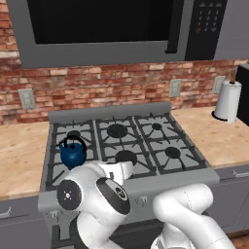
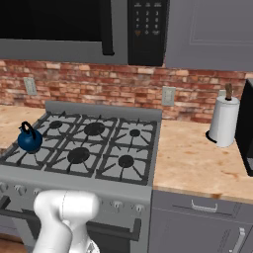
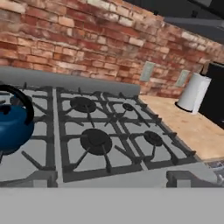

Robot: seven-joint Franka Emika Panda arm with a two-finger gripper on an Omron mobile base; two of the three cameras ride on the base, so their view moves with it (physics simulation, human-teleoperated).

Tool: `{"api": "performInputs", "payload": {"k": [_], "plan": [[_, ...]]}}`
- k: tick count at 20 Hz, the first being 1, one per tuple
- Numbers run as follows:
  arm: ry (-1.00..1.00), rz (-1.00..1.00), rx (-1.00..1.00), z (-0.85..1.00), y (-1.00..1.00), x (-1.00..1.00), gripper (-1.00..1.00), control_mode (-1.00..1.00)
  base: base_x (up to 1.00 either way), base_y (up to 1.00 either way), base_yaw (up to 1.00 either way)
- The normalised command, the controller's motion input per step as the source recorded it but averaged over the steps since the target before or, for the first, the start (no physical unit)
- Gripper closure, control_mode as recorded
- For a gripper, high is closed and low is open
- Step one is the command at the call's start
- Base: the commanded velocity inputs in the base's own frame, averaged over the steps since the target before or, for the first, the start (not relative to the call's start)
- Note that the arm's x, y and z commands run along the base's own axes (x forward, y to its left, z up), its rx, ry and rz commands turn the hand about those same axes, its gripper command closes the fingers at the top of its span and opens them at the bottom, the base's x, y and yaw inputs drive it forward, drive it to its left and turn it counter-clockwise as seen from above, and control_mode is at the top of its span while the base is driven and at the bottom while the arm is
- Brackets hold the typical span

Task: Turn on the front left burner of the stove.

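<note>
Approach step: I have not yet reached the knobs (image 2: 117,203) on the stove (image 2: 74,178) front.
My hand's opening I cannot tell; beyond it, the front left burner (image 3: 11,146) sits under the blue kettle (image 1: 73,152); next, I must descend to its knob.

arm (image 1: 189,214): glossy white, rounded links | joints: dark caps

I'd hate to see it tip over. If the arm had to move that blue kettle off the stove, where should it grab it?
Probably the kettle's black arched handle, from straight above. It stands upright over the round body, leaving a gap for fingers, while the body looks too wide and smooth.
</note>
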Motion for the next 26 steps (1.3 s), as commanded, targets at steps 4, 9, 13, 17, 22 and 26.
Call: {"api": "performInputs", "payload": {"k": [4,9,13,17,22,26], "plan": [[-0.8,0.0,0.0,-0.33,0.98,-0.76,-1.0,-1.0,0.0,0.0,0.0],[-0.06,0.0,0.0,-0.05,0.14,-0.12,-1.0,-1.0,0.0,0.0,0.0],[-0.01,0.0,0.0,-0.26,0.14,0.0,-1.0,-1.0,0.0,0.0,0.0],[-0.2,0.0,0.0,-0.89,0.5,0.0,-1.0,-1.0,0.0,0.0,0.0],[-0.07,0.03,-0.03,-0.72,0.52,0.0,-1.0,-1.0,0.0,0.0,0.0],[0.1,0.02,-0.09,-0.56,0.3,0.06,-1.0,-1.0,0.0,0.0,0.0]]}}
